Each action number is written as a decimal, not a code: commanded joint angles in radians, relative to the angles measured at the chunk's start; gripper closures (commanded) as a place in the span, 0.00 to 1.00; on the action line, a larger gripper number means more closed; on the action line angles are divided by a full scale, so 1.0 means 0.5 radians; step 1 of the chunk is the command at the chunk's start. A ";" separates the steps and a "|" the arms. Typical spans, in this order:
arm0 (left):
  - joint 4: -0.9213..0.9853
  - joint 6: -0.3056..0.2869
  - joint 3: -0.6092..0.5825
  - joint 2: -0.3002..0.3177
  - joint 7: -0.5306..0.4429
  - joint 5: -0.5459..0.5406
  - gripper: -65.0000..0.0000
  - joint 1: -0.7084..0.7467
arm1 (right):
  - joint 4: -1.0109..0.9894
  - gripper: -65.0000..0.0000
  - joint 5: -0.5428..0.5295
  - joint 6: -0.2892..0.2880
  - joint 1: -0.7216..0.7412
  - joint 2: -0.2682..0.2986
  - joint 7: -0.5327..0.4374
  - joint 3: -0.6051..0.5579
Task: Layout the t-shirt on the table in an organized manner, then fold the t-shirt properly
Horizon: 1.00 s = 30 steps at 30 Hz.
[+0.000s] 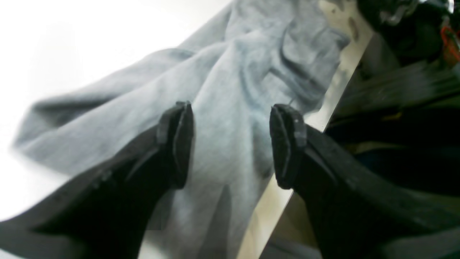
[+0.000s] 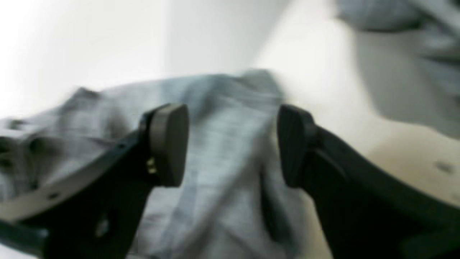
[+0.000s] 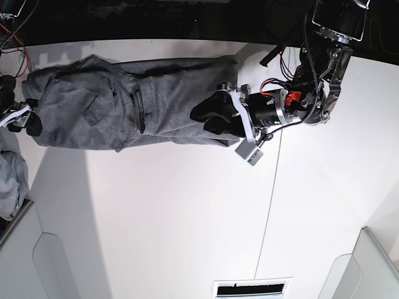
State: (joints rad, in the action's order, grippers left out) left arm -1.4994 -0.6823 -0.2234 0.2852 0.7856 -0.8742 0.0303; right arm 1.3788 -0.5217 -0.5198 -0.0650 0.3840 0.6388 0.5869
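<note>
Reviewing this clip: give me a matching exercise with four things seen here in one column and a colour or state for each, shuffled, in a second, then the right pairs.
1. t-shirt
2. table
3. left tool
4. bins

a. smooth white, thin dark seam
b. light grey, at the corners
c. open above cloth
d. heather grey, rumpled, stretched out

Pairs: 1-d, 2-a, 3-c, 4-b

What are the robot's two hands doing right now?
Left gripper: open, over the t-shirt, holding nothing.
Right gripper: open, holding nothing.
</note>
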 commanded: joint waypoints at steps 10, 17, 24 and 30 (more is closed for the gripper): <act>-0.038 -0.032 0.042 0.179 -0.029 -0.037 0.45 -0.020 | -0.593 0.41 -0.078 -0.078 0.138 0.195 -0.113 -0.098; -0.037 -0.032 0.288 0.188 0.111 -0.039 0.45 -0.011 | -0.752 0.41 -0.080 -0.122 0.270 0.188 -0.114 -0.325; -0.036 -0.032 0.360 0.299 0.101 -0.006 0.45 0.108 | -0.749 0.41 -0.081 -0.121 0.278 0.120 -0.109 -0.442; -0.036 -0.032 0.360 0.334 0.043 0.096 0.45 0.212 | -0.749 0.76 -0.111 -0.121 0.278 0.056 -0.070 -0.442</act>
State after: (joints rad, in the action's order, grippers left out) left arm -1.4998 -0.6853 -0.0494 0.4431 0.8257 -0.8085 0.1471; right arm 0.9993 -0.5880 -0.5777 0.0719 0.4030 0.5739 0.3683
